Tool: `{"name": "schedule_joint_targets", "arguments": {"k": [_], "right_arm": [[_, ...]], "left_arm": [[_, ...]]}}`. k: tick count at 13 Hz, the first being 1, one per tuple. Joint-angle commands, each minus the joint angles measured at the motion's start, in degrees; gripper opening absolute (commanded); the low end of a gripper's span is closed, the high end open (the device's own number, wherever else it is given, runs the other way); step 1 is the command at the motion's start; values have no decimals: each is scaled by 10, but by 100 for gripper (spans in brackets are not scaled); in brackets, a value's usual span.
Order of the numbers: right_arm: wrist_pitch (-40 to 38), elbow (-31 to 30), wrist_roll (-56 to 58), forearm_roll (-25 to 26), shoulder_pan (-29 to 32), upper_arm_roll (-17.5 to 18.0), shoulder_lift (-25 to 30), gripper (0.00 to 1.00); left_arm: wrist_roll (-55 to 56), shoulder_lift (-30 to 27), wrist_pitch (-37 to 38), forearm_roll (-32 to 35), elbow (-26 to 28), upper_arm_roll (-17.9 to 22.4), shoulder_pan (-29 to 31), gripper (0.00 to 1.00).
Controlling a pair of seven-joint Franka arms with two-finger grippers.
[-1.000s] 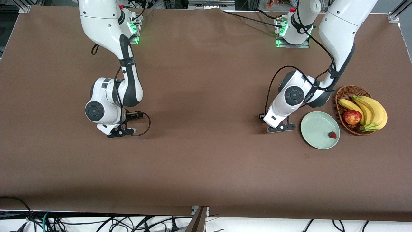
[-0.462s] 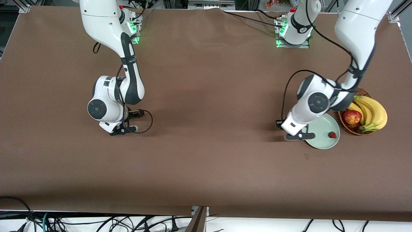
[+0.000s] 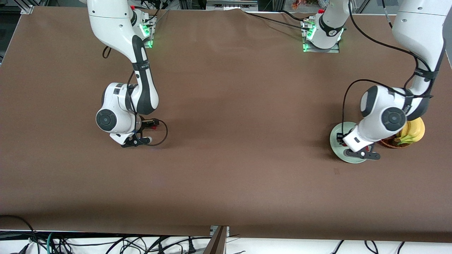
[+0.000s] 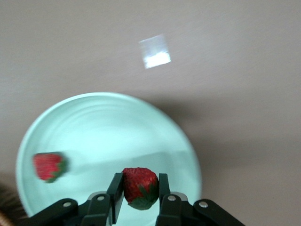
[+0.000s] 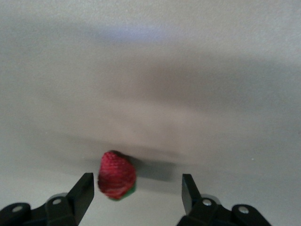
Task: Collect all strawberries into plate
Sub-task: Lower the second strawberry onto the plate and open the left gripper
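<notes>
Two grippers work: the left gripper (image 4: 140, 200) pinches a strawberry (image 4: 139, 187) over the plate (image 4: 108, 127), where a second berry (image 4: 48, 166) lies. The right gripper (image 5: 136, 193), fingers wide, straddles a third berry (image 5: 116, 175) on the table (image 3: 226, 141).

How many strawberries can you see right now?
3: one lying on the plate, one held over it in the left gripper, one on the table between the right gripper's fingers.
</notes>
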State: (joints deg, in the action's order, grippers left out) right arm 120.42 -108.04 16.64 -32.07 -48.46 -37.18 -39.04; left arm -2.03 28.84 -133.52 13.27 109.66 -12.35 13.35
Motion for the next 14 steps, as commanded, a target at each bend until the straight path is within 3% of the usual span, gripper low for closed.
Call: {"name": "schedule_joint_targets", "arguments": {"k": [1, 2, 4, 9, 14], "right_arm": [[-17, -12, -8, -6, -3, 1, 26, 84], [-17, -12, -8, -6, -3, 1, 26, 84], [-16, -13, -7, -9, -3, 1, 26, 82], [-10, -16, -7, -11, -3, 2, 24, 66], [-8, -17, -6, -25, -3, 2, 18, 60]], "left_arm": [[-78, -7, 4, -56, 0, 22, -4, 56], [-79, -7, 4, -64, 0, 22, -5, 80], [-76, -7, 4, -65, -2, 22, -11, 94], [-47, 0, 5, -66, -24, 18, -31, 100], [-33, -1, 8, -69, -24, 7, -31, 100]]}}
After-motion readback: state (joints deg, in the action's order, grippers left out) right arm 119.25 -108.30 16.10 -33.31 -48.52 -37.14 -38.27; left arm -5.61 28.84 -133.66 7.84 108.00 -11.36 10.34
